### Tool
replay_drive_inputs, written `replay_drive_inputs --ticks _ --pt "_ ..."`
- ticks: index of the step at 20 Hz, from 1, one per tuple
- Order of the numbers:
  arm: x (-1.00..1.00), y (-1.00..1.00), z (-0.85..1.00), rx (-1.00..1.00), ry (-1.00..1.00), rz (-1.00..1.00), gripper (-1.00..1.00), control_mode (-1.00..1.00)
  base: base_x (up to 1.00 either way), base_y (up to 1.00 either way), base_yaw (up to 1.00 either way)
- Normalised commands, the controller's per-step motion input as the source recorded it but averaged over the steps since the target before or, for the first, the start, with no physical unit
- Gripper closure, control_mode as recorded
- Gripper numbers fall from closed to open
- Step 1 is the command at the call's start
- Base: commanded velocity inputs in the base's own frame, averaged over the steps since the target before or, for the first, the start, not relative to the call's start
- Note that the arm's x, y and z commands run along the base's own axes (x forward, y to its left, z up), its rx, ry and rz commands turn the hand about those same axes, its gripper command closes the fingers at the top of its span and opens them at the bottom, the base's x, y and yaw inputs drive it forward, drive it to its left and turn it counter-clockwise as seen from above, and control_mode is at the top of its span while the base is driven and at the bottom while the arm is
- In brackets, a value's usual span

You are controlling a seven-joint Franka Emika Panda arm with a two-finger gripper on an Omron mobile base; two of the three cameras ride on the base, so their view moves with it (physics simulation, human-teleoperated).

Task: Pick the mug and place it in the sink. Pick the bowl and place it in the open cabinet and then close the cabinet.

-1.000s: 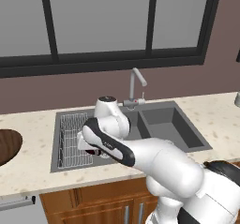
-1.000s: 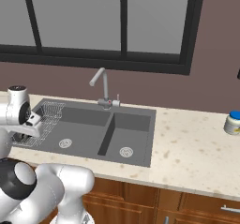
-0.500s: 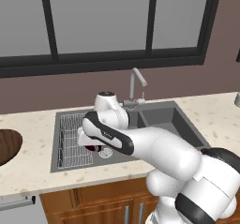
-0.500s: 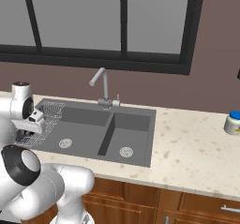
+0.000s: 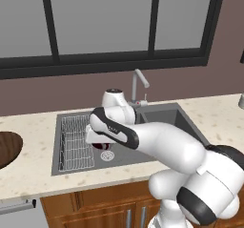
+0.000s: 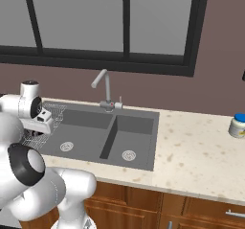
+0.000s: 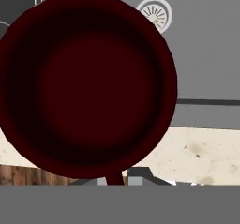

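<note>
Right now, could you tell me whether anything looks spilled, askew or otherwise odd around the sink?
Nothing stands out. The gripper holds the mug over the sink beside the wire rack; the bowl sits upright on the counter.

The mug [image 7: 86, 85] looms open-mouthed over the sink [image 7: 206, 49] drain [image 7: 155, 13].

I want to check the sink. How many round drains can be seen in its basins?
2. One drain is in the left basin, beside the wire rack. The other drain is in the right basin. None seems hidden.
</note>
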Motion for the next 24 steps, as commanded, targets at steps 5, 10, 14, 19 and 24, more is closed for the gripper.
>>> replay_drive_inputs --ticks 5,10,14,19,24 --pt "0.18 -0.29 0.00 0.00 0.00 0.01 1.00 -1.00 0.00 0.00 0.00" --pt "0.16 -0.29 0.00 0.00 0.00 0.00 1.00 -1.00 0.00 0.00 0.00" --pt "0.20 -0.22 0.00 0.00 0.00 0.00 1.00 -1.00 0.00 0.00 0.00" --pt "0.22 -0.22 0.00 0.00 0.00 0.00 1.00 -1.00 0.00 0.00 0.00" --pt "0.13 -0.20 -0.05 0.00 0.00 0.00 1.00 -1.00 0.00 0.00 0.00"
